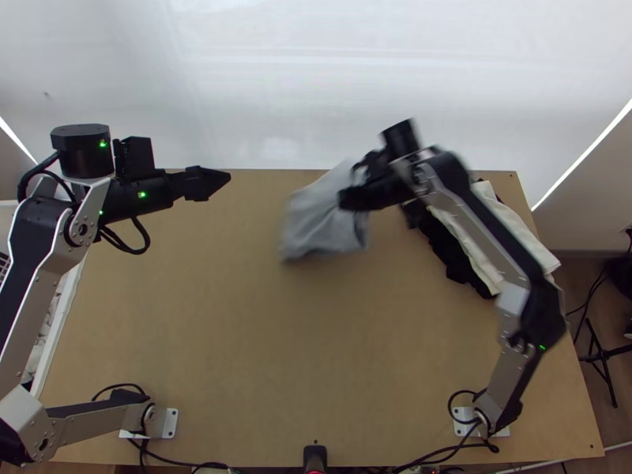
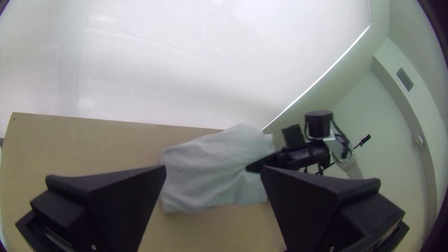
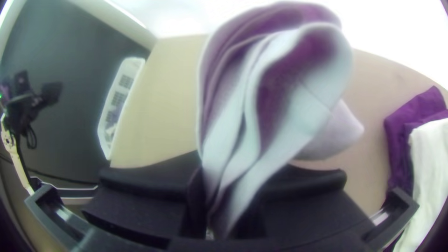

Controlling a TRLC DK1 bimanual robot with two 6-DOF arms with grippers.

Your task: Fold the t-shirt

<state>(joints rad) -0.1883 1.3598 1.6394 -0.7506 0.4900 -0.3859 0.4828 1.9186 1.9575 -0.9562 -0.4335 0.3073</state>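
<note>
A light grey t-shirt [image 1: 320, 221], folded into a compact bundle, hangs from my right gripper [image 1: 347, 199] near the table's far edge. In the right wrist view the shirt's layered folds [image 3: 298, 107] rise from between the fingers of my right gripper [image 3: 228, 205], which is shut on them. My left gripper [image 1: 217, 182] is over the far left of the table, apart from the cloth. The left wrist view shows my left gripper [image 2: 212, 186] open, its fingers wide apart, with the t-shirt [image 2: 214, 172] farther off beyond them.
Other garments, a white one [image 1: 513, 229] and a black-looking one [image 1: 452, 251], lie at the table's far right, partly beneath the right arm. A white basket [image 3: 120, 105] stands beside the table's left edge. Bare wooden tabletop [image 1: 300, 347] spans the middle and near part.
</note>
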